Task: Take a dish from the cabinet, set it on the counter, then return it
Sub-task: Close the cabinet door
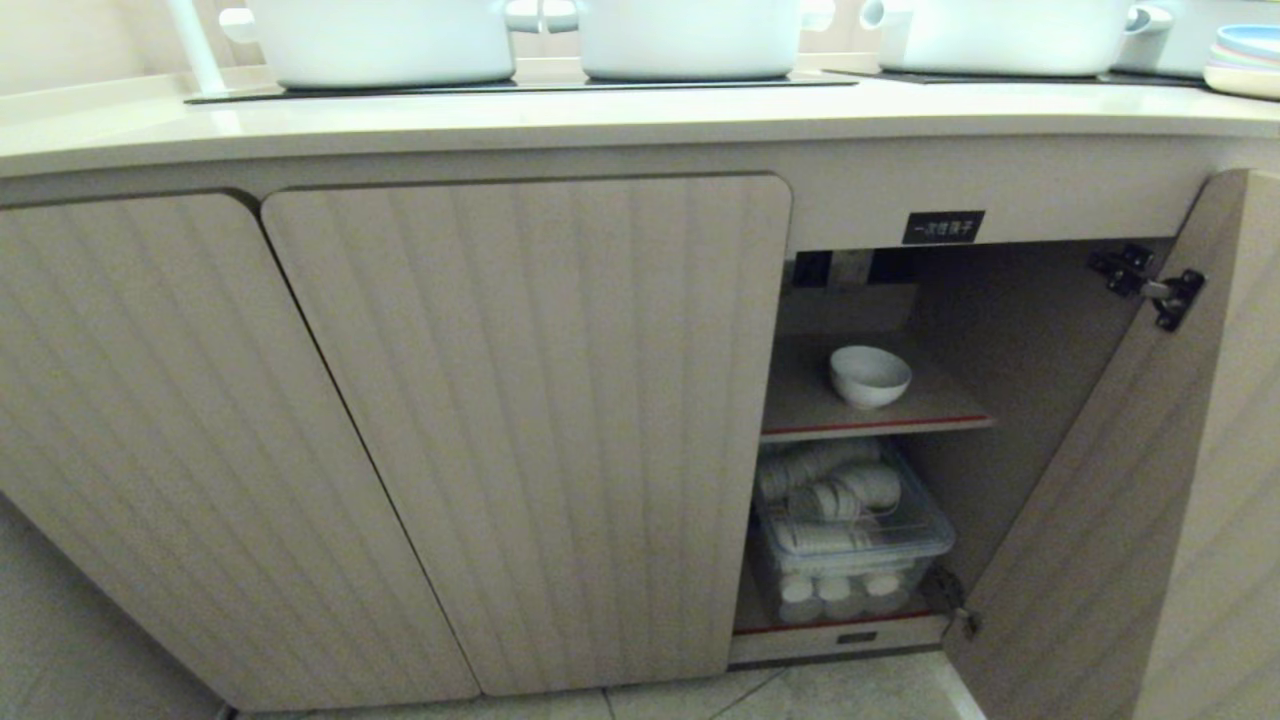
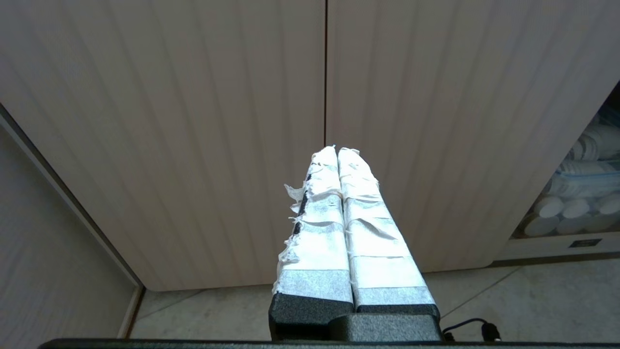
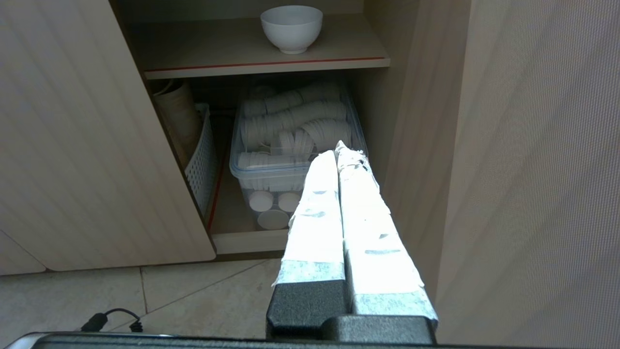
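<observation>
The dish [image 1: 869, 376], a small white bowl, stands upright on the red-edged upper shelf [image 1: 810, 408] of the cabinet [image 1: 520, 430], whose right-hand door [image 1: 1130, 500] hangs open. It also shows in the right wrist view as the dish [image 3: 291, 28]. The counter [image 1: 500, 120] runs above. My right gripper [image 3: 338, 149] is shut and empty, low in front of the open compartment, well short of the dish. My left gripper [image 2: 337, 150] is shut and empty, facing the closed fluted doors [image 2: 193, 121]. Neither arm appears in the head view.
A clear lidded box [image 1: 850, 530] of white cups fills the lower shelf, beside a white perforated basket [image 3: 201, 155]. Large white pots [image 1: 380, 40] stand on black cooktop panels [image 1: 520, 86]. Stacked pastel plates [image 1: 1245, 60] sit at the counter's far right. A black label [image 1: 943, 227] is above the opening.
</observation>
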You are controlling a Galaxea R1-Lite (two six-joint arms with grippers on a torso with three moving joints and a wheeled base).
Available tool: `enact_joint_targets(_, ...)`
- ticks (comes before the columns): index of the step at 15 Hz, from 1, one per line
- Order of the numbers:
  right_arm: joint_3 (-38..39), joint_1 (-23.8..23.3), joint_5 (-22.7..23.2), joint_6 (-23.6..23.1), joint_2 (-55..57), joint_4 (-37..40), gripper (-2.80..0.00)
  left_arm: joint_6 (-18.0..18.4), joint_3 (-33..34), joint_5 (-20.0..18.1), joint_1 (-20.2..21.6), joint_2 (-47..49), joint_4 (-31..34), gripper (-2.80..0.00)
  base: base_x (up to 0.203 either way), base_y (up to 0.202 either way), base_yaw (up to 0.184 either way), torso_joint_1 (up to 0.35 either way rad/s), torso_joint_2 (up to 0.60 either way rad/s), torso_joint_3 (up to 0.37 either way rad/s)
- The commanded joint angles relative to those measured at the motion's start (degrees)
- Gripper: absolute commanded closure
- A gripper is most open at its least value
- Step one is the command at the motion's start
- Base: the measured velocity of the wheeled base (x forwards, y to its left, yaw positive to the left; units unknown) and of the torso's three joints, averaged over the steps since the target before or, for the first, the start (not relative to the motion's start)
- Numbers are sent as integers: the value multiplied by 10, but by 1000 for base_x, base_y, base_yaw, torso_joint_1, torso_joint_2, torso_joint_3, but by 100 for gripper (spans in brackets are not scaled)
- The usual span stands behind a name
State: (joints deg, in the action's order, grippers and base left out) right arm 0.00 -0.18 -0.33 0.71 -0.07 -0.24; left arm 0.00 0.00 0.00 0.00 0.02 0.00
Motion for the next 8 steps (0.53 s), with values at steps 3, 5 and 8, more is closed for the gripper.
enact_joint_targets(3, 0, 0, 0, 1, 1, 0, 0, 0, 0, 0, 0, 0, 0, 0, 0, 0, 0, 0, 0, 0)
enact_joint_targets(5, 0, 0, 0, 0, 1, 0, 0, 0, 0, 0, 0, 0, 0, 0, 0, 0, 0, 0, 0, 0)
enact_joint_targets(8, 0, 0, 0, 0, 1, 0, 0, 0, 0, 0, 0, 0, 0, 0, -3, -151, -2, 1, 2, 3)
